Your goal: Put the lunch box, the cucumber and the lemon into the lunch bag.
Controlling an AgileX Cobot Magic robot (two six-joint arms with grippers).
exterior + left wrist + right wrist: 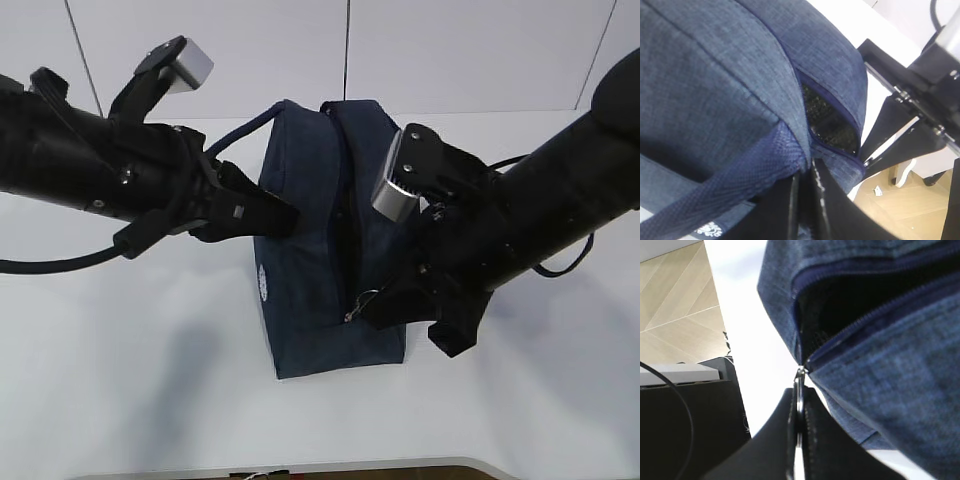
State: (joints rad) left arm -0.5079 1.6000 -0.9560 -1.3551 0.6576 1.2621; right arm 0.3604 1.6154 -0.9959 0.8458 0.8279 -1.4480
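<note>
Ring pull [799, 390]: pinched between my right pincer [799, 440] tips, straight ahead of me at the lower end of the zip.
Right pincer: pressed together on the ring, with no gap I can see.
Left pincer [802, 200]: pressed together on the bag's [320, 250] fabric where a handle [725, 192] joins it, on the side away from my right one.
Bag: upright on the desk [130, 380], between my two pincers, its mouth [832, 122] part open.
Box, cucumber, lemon: none visible; I can't tell whether any is inside.
Step, as I judge it: working the zip.
Doing it well: pull the ring in line with the zip track, never sideways; keep my left pinch firm so the bag doesn't slide or tip.
Risk: ring slipping from my tips.
</note>
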